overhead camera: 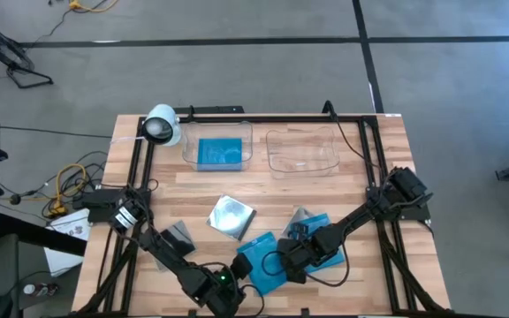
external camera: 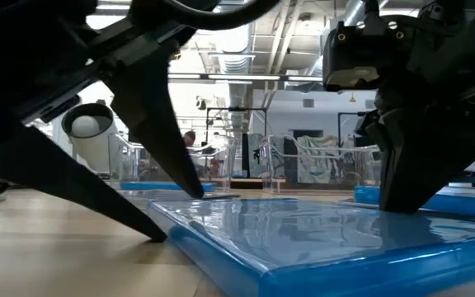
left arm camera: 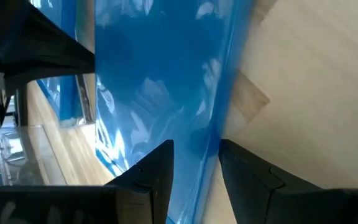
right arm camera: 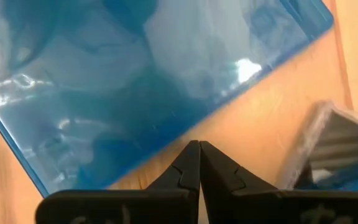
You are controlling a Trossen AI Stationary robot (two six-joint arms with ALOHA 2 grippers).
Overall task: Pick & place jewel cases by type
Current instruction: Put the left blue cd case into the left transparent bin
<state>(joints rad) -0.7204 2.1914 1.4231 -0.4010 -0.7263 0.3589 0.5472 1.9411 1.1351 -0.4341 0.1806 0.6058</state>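
Jewel cases lie scattered on the wooden table (overhead camera: pixel 360 177); one blue case (overhead camera: pixel 263 262) sits near the front edge, half covered by both arms. The left gripper (left arm camera: pixel 196 163) straddles its edge, fingers apart on either side, though actual contact is hard to make out. The right gripper (right arm camera: pixel 199 163) rests pinched shut, empty, at that case's other edge. The high view shows another blue case (overhead camera: pixel 220 154) in the far left tray (overhead camera: pixel 188 152), the bare right tray (overhead camera: pixel 303 152) and a silvery case (overhead camera: pixel 231 216) mid-table. The low view looks into a workshop.
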